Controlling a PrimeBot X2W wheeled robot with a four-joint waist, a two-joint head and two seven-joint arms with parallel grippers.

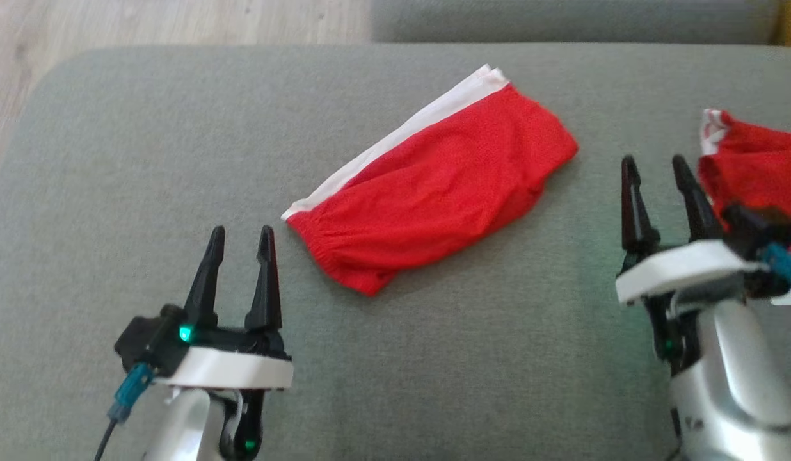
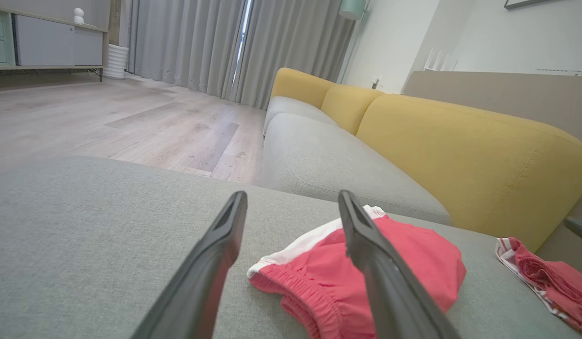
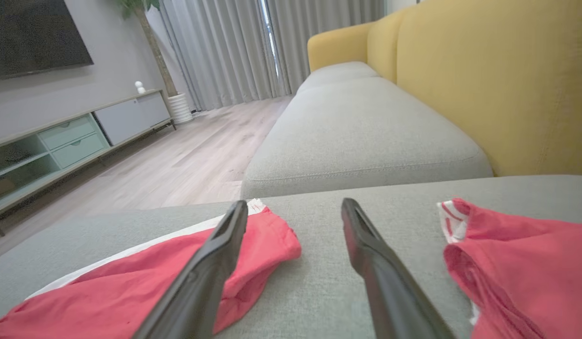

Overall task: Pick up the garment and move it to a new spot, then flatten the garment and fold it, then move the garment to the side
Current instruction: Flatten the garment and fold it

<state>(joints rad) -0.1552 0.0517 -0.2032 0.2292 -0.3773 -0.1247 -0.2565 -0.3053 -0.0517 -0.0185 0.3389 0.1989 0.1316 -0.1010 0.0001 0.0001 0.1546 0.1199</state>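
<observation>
A red garment (image 1: 434, 186) with a white side stripe lies folded and slanted in the middle of the grey cushion (image 1: 146, 160). It also lies ahead of my left gripper's fingers in the left wrist view as the red garment (image 2: 413, 263), and at lower left in the right wrist view as the red garment (image 3: 131, 282). My left gripper (image 1: 242, 237) stands open just left of its near end, holding nothing. My right gripper (image 1: 655, 166) stands open to the right of it, nothing between its fingers.
A second red cloth (image 1: 760, 173) with white trim lies crumpled at the right edge, just beyond my right gripper. The cushion's left edge drops to a wooden floor (image 1: 114, 25). A yellow sofa back (image 2: 460, 155) rises behind the seat.
</observation>
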